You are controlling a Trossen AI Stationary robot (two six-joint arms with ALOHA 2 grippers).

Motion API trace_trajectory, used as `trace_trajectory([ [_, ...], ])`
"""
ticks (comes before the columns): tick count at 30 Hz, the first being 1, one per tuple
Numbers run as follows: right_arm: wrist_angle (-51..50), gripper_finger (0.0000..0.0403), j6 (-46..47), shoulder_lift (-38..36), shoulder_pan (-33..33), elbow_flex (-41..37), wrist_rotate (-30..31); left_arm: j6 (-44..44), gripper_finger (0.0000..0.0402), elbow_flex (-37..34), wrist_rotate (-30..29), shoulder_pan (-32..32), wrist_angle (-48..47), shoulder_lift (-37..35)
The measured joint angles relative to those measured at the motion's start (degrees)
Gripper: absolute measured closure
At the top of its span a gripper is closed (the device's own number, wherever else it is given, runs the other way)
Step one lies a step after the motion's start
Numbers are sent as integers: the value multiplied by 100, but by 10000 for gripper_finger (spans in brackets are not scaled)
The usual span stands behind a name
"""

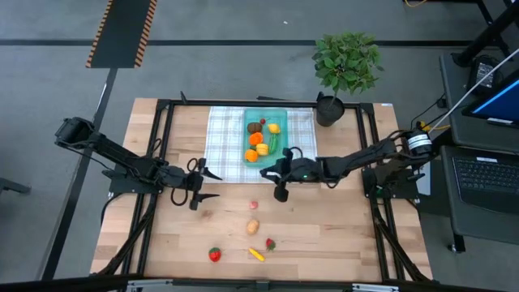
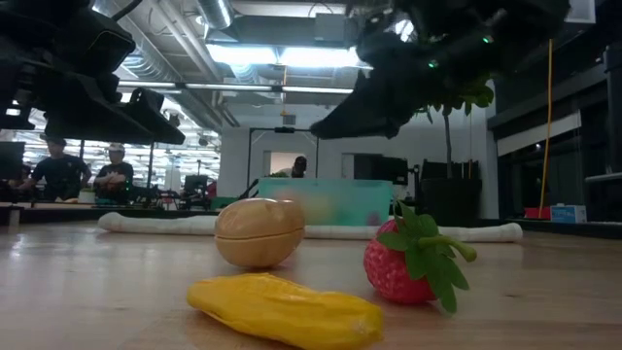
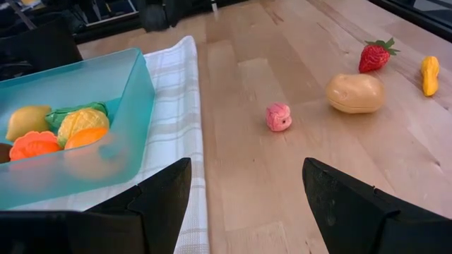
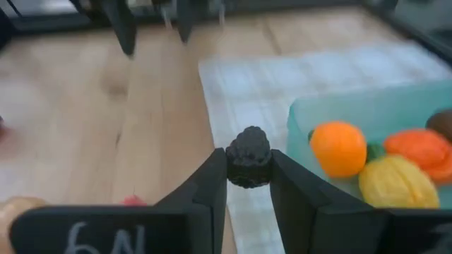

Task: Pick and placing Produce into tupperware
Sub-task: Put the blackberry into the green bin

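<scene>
Where the high view's lower middle begins, loose produce lies on the table point(image 1: 340, 235): a strawberry point(image 1: 214, 255), a yellow piece point(image 1: 256, 254), a potato point(image 1: 253, 226) and a pink piece point(image 1: 254, 205). Above, left of centre, the left gripper point(image 1: 203, 184) hovers with fingers spread, grasping nothing. Right of centre, the right gripper point(image 4: 248, 185) pinches a dark berry point(image 4: 248, 156) beside the tupperware point(image 1: 285, 122), upper middle on a checked cloth point(image 1: 223, 134).

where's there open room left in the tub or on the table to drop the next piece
The tupperware has little open room; fruit crowds both its halves. The checked cloth left of it is bare. Wood is open between the left gripper and the pink piece. Crowded: the near strip with the potato, strawberries and yellow piece. The right gripper holds a dark berry.
</scene>
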Motion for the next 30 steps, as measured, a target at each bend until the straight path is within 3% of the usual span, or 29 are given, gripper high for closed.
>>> trace_trajectory([
  [8, 2524, 313, -161, -106, -13, -1121, -2, -1, 137, 0, 0, 1, 14, 0],
  [14, 3641, 314, -171, -104, -15, -1658, -101, 0, 137, 0, 0, 2, 14, 0],
  [20, 4206, 314, -472, -104, -15, -1732, -120, 7, 137, 0, 0, 0, 16, 0],
  [30, 4263, 314, -474, -102, -15, -1732, -108, 7, 137, 0, 0, 0, 18, 0],
])
